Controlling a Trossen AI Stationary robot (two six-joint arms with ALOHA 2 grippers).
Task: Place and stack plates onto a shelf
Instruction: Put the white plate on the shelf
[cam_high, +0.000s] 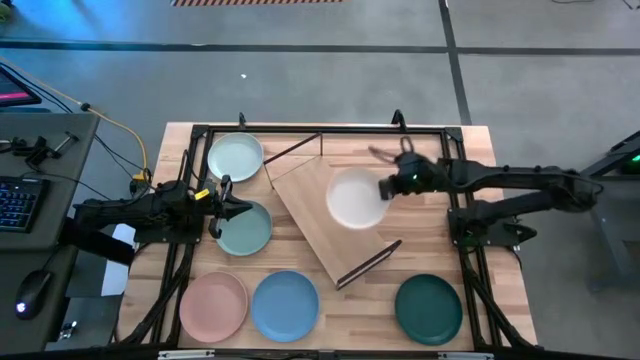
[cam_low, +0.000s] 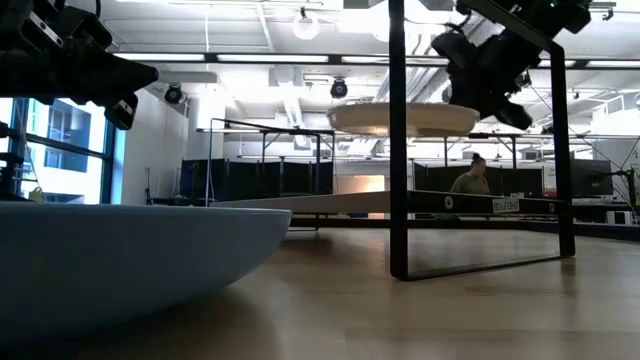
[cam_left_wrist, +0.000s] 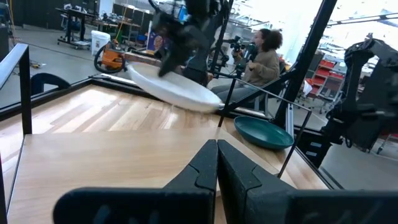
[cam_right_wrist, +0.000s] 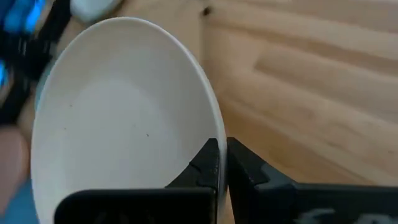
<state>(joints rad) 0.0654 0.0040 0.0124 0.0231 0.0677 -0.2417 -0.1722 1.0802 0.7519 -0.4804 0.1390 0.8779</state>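
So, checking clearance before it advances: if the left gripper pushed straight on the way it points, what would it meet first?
Probably the shelf board first; the left gripper is shut, and depth is unclear.

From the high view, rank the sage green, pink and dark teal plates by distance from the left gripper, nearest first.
1. Sage green plate: directly beside the left gripper.
2. Pink plate: front-left corner of the table.
3. Dark teal plate: far across, front-right.

Butcher-block table (cam_high: 500, 290) carries shelf (cam_high: 310, 215), five plates: mint, sage, pink, blue, teal.
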